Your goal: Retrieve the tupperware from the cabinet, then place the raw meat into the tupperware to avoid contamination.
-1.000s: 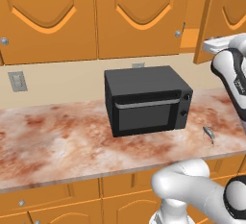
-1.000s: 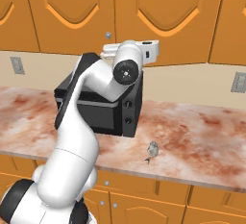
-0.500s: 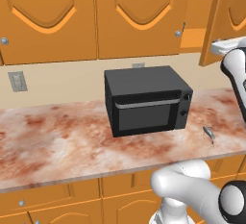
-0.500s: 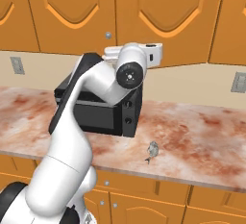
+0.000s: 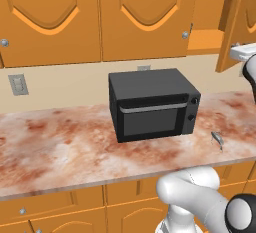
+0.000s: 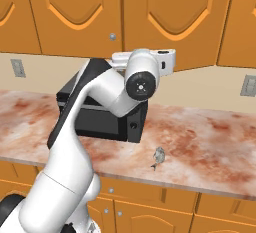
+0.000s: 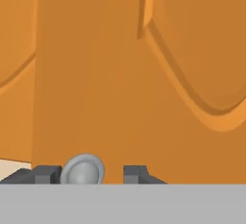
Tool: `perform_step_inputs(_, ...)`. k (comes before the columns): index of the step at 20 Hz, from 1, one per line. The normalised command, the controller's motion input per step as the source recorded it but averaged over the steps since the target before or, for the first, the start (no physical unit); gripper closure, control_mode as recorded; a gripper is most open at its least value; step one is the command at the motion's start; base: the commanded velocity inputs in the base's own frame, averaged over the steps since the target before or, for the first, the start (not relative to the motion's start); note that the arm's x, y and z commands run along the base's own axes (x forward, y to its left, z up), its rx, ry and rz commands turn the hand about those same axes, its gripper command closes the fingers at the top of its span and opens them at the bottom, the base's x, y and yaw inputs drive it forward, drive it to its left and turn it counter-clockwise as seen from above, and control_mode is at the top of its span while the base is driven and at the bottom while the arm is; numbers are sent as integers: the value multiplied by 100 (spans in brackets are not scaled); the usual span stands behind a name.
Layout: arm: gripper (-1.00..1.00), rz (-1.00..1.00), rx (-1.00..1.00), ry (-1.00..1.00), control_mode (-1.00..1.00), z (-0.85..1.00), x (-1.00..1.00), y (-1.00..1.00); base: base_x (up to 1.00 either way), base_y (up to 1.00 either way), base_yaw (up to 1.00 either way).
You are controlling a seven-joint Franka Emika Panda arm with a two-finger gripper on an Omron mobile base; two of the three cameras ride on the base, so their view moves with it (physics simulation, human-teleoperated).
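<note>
The cabinet [image 5: 150, 17] lines the wall above the counter, and its right door [image 5: 235, 22] stands swung outward, showing a bare orange shelf [image 5: 210, 42]. My gripper [image 7: 90, 174] is at that door's round silver knob [image 7: 84, 170]. The knob sits between the dark fingertips [image 7: 45, 174], touching the left one, with a gap to the right one, so the gripper is open around it. My hand [image 6: 162, 59] is raised at cabinet height. The raw meat [image 5: 216, 138], a small grey piece [image 6: 159, 155], lies on the counter right of the microwave. The tupperware is hidden.
A black microwave [image 5: 152, 104] stands on the marbled counter [image 5: 60, 152] against the wall. Wall outlets [image 5: 18, 84] sit above the counter [image 6: 210, 137]. Drawer fronts [image 5: 50, 204] run below the counter's front edge.
The right cabinet door has swung further open, with my hand moving right along with its knob. The microwave and meat have stayed put.
</note>
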Motion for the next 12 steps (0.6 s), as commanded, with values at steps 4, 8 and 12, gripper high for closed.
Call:
perform_step_inputs(4,100,0,0,0,-100,-2,-31,-49,0,0,0)
perform_step_inputs(8,100,0,0,-1,-100,-2,-30,-48,0,0,0)
perform_step_inputs(12,-100,3,0,-2,-100,0,-11,-18,0,0,0)
